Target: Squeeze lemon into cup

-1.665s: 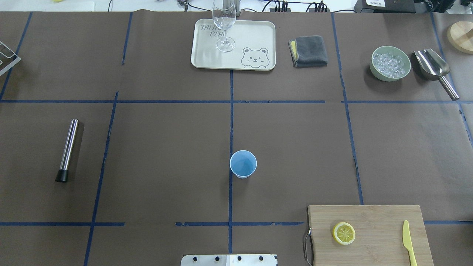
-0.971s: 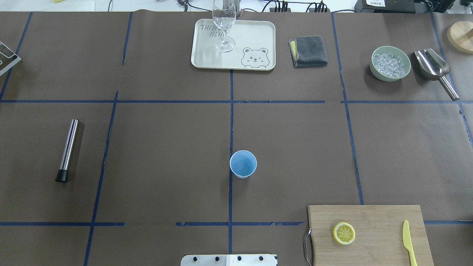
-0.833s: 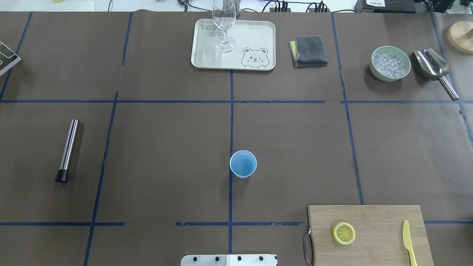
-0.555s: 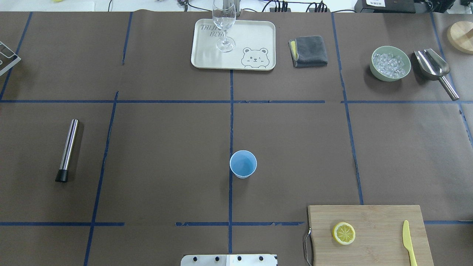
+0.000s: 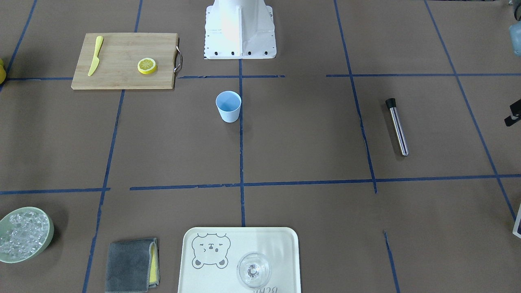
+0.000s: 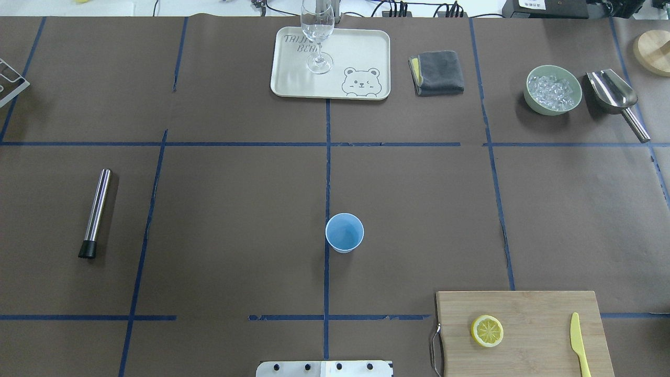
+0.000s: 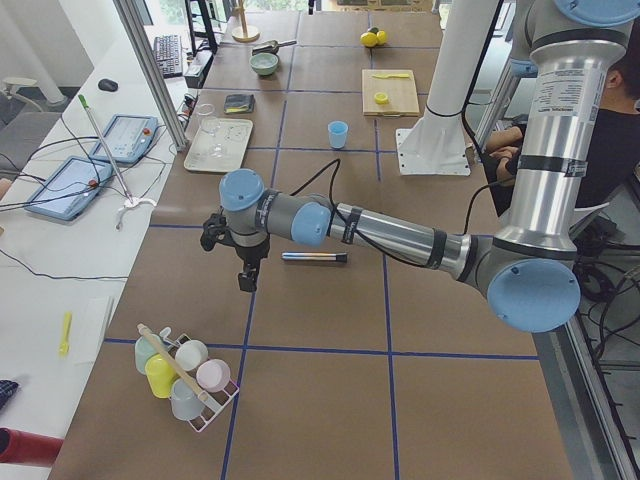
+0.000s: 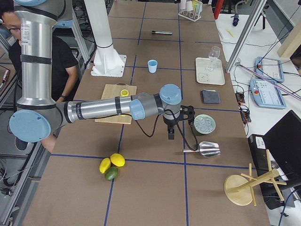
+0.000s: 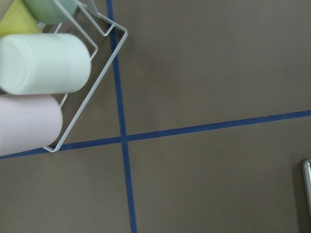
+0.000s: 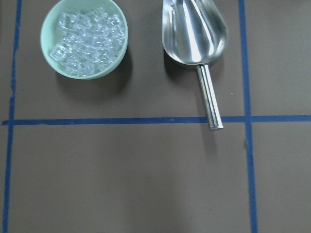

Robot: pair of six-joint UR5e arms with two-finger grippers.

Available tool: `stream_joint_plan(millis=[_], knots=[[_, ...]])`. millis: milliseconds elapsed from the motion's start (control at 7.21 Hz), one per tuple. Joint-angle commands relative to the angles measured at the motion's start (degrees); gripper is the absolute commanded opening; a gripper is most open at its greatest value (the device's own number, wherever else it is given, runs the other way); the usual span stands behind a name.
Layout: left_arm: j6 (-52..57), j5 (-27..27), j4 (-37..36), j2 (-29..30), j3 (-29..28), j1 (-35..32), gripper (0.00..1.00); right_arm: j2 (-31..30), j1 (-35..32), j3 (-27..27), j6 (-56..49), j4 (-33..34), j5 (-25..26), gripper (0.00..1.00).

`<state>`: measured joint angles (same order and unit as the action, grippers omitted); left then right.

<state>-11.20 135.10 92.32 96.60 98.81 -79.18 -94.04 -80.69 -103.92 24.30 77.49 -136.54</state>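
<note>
The lemon (image 6: 487, 330) is a thick half lying cut face up on a wooden cutting board (image 6: 528, 309) at the near right of the table. The cup (image 6: 344, 232) is light blue and stands upright at the table's middle, on the centre tape line. In the exterior left view my left gripper (image 7: 246, 280) hangs over the table's left end, far from both. In the exterior right view my right gripper (image 8: 171, 135) hangs near the ice bowl. I cannot tell whether either is open or shut. Neither wrist view shows any fingers.
A yellow plastic knife (image 6: 578, 343) lies on the board. A tray (image 6: 361, 52) with a glass (image 6: 317, 31), a grey cloth (image 6: 437, 72), an ice bowl (image 6: 553, 89) and a scoop (image 6: 615, 99) line the far side. A steel rod (image 6: 96, 212) lies left. A cup rack (image 7: 185, 375) stands below the left gripper.
</note>
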Motion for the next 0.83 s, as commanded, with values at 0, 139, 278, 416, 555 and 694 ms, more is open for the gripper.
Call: stream_joint_plan(millis=[0,139,278,416,555,694], knots=[[-9.07,-0.10,1.46,1.74,1.65,6.11,1.00,-0.18,7.09,-3.89,14.75,-7.96,0.73,1.00],[-12.23,-0.10,2.33,1.66,1.65,8.14,1.00,-0.27,12.26,-7.58,20.38,-7.88,4.23,1.00],[-12.52,-0.10,3.73,1.57,1.13,8.25,1.00,-0.27,16.32,-10.48,27.74,-7.88,5.39,1.00],[-12.44,-0.10,3.92,1.57,0.60,8.68,1.00,-0.88,20.53,-14.08,33.56,-7.88,6.45,1.00],[-12.70,-0.01,3.84,1.48,0.07,8.86,1.00,-1.84,26.93,-17.60,39.19,-7.88,10.72,1.00],[-14.53,0.07,3.92,1.40,0.24,9.30,1.00,-1.85,33.87,-19.29,42.46,-7.80,15.20,1.00]])
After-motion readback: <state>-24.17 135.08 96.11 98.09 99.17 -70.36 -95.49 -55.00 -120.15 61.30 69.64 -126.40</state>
